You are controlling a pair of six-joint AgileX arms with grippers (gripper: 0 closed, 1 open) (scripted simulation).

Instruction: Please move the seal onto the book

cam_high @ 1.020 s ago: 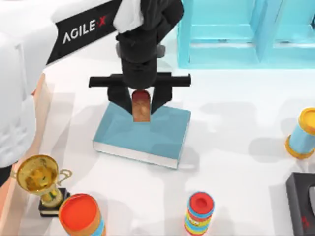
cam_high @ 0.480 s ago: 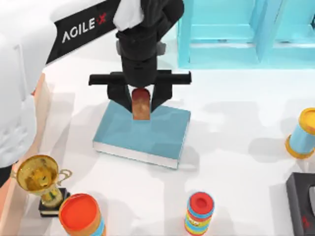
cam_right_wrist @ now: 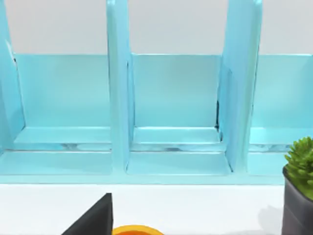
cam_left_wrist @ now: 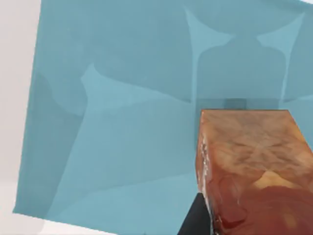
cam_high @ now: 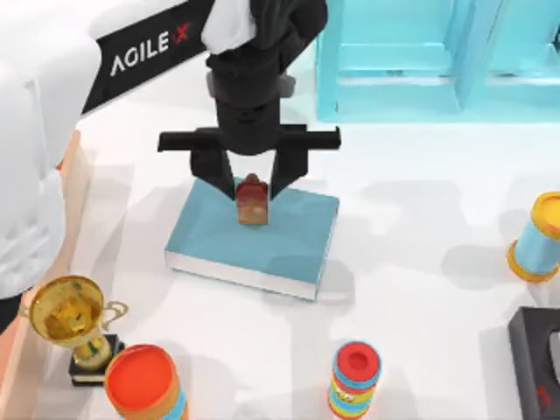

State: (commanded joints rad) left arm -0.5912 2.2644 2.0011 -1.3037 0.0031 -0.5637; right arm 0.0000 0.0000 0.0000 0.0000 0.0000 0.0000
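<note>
A smooth white desk (cam_high: 411, 262) carries everything, with soft grey shadows lying across it and a pale blue shelf unit (cam_high: 437, 61) of upright dividers and flat glossy bays along the far edge; the right wrist view looks straight into those bays, with a small spiky green plant (cam_right_wrist: 301, 164) in a dark pot at one side. Near the middle of the desk lies the book (cam_high: 254, 241), a thick rectangular hardcover with a plain matte teal cover and a white band of page edges along its near side. The seal (cam_high: 251, 199), a small marbled brownish-orange block with a darker red rounded top, stands upright on the far part of the cover. The left gripper (cam_high: 249, 179) hangs directly above it, its black fingers still closed in against both sides of the seal's top. Toward the near edge stand a shiny gold trophy (cam_high: 74, 319) on a dark base, an orange-lidded cylinder (cam_high: 144, 381) and a striped cylinder with a red lid (cam_high: 354, 378); a blue cylinder with yellow ends (cam_high: 538, 236) and a black box (cam_high: 535, 372) sit at the right.
</note>
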